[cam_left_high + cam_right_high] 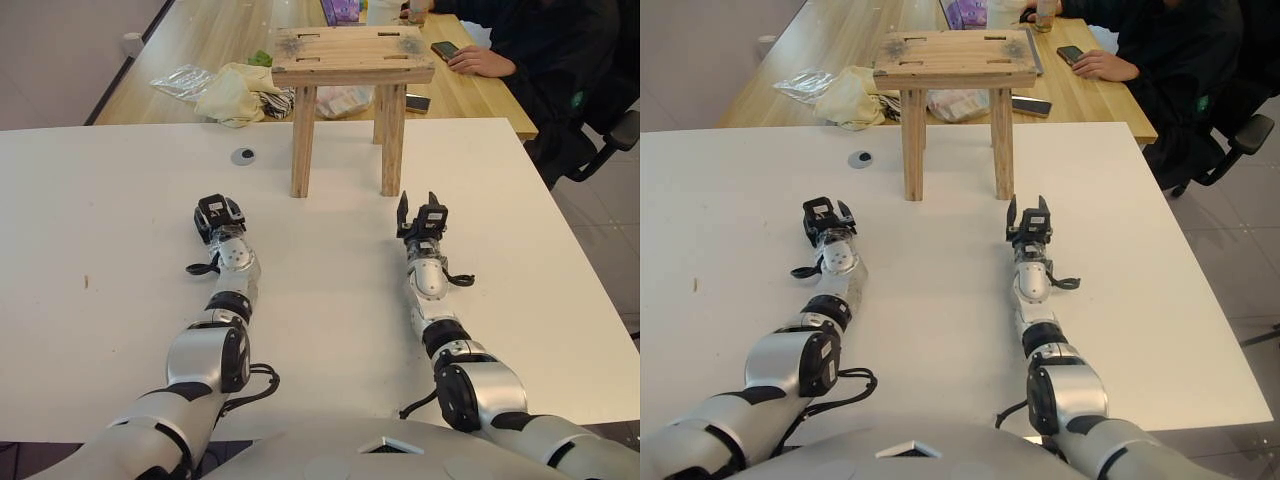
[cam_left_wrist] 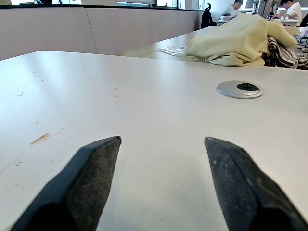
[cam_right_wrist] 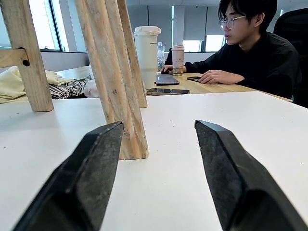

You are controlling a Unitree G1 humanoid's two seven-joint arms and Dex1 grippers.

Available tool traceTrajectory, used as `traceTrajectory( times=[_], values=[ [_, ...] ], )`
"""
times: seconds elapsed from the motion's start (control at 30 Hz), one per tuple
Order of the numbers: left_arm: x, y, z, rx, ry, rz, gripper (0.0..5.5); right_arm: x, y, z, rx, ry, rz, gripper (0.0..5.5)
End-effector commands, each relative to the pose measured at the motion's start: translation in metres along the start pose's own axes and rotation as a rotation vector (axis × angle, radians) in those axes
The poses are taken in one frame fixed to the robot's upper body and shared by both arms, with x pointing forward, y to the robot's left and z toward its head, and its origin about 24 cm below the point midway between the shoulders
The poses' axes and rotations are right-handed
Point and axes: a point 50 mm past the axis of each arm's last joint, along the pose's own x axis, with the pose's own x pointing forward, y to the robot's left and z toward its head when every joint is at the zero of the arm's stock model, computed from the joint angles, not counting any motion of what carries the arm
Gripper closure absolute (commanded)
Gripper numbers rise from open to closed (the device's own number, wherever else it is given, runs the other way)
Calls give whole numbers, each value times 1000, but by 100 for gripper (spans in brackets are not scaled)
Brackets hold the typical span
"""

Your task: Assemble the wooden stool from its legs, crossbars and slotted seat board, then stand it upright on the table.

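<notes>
The stool point(image 1: 352, 70) stands assembled and upright, far-centre on the table point(image 1: 100, 300). Both tools rest spread and empty. The left gripper point(image 1: 218, 210) is well clear, but the right gripper point(image 1: 418, 205) sits near the stool's near right leg point(image 1: 393, 140), and a careless forward nudge could tip it.

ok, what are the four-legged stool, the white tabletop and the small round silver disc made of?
Pale four-legged stool: bare-looking wood, visible grain, dark smudges on the seat. White tabletop: smooth uniform surface, probably laminate; core unclear. Small round silver disc: brushed-metal look, could be plastic; dark centre.
</notes>
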Motion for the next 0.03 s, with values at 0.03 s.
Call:
traceTrajectory(
  times=[0.03],
  values=[
    [-2,-5,1,-4,-8,-15,232,4,4,7,-12,-40,25,279]
  ],
)
